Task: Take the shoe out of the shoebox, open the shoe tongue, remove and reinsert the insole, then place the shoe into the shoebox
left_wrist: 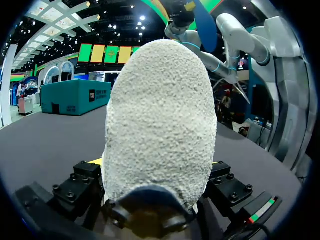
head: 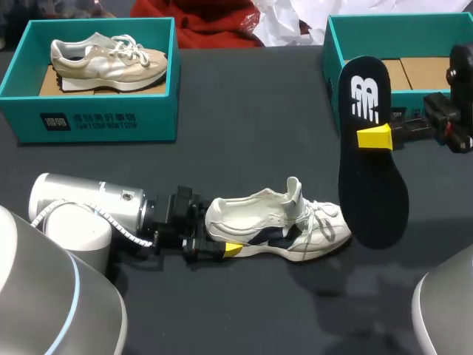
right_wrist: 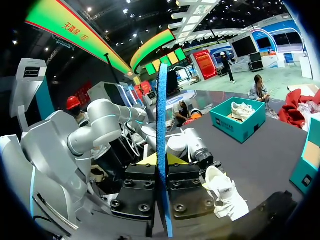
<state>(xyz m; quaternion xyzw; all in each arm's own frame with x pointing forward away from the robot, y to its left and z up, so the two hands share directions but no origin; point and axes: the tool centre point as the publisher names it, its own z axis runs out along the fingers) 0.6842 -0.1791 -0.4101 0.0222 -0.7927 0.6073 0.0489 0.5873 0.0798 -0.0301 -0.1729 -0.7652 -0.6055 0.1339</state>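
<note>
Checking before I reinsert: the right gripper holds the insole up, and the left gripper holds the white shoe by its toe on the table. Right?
Not quite. The head view shows the left gripper holding the white shoe by its heel, not its toe. The right gripper does hold the insole up.

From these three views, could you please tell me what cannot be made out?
Left wrist view: the white shoe fills it heel-first, hiding the tips of the left gripper.
Head view: the insole covers the far finger of the right gripper.
Head view: the right shoebox is cut off by the edge and lies partly behind the insole.
</note>
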